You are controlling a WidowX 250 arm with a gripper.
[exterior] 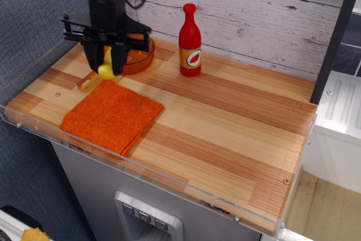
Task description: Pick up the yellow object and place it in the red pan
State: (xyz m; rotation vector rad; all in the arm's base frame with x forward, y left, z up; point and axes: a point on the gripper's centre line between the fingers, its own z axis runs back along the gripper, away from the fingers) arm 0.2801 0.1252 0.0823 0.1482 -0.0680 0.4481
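My gripper [105, 67] is shut on the yellow object [106, 71], whose rounded end shows below the fingertips. It hangs in the air at the back left of the table, in front of the red pan [139, 56] and above the pan's flat handle [87, 82]. The gripper body hides the left part of the pan. The pan's inside looks empty where it shows.
An orange knitted cloth [113, 115] lies at the front left, just below the gripper. A red bottle [190, 42] stands upright at the back, right of the pan. A clear plastic rim [141, 174] runs along the table's front edge.
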